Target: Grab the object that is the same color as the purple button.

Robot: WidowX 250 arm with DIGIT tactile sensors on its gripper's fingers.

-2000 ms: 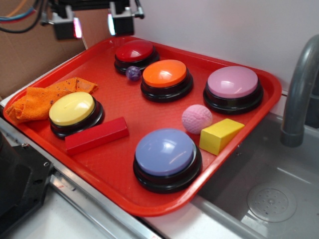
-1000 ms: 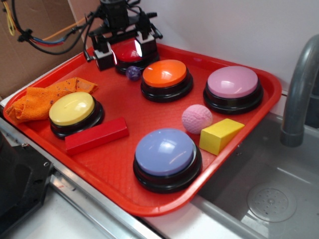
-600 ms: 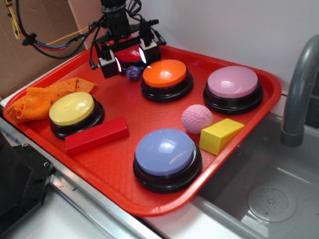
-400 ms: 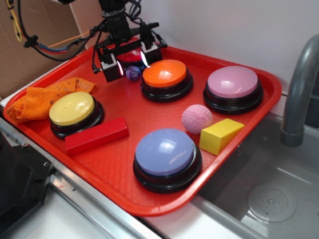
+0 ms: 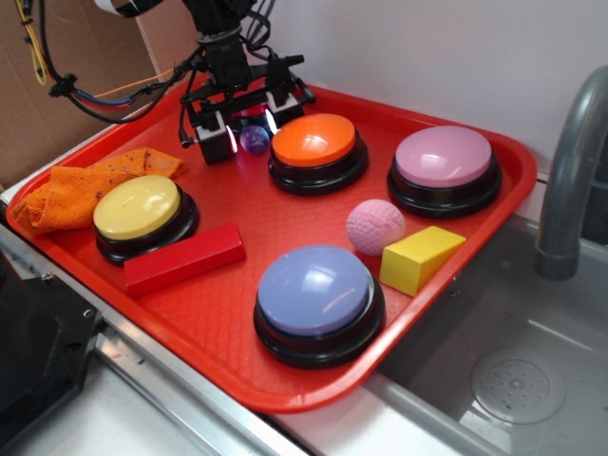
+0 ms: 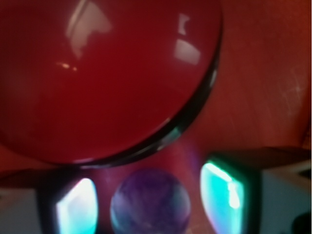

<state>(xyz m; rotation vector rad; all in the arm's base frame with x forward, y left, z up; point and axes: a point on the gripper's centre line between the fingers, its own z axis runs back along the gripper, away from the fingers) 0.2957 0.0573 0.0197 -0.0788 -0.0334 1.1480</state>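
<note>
Exterior view bright and sharp; wrist view dim, blurred, glare-streaked.

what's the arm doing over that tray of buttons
The gripper is down at the back of the red tray, open, with its fingers on either side of the small purple ball. The ball sits on the tray between the red button and the orange button. The wrist view shows the ball centred between the fingers, not yet squeezed.

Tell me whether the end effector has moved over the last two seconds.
Yes. The end effector has come down and to the right, just in front of the red button, and now straddles the small purple ball.
</note>
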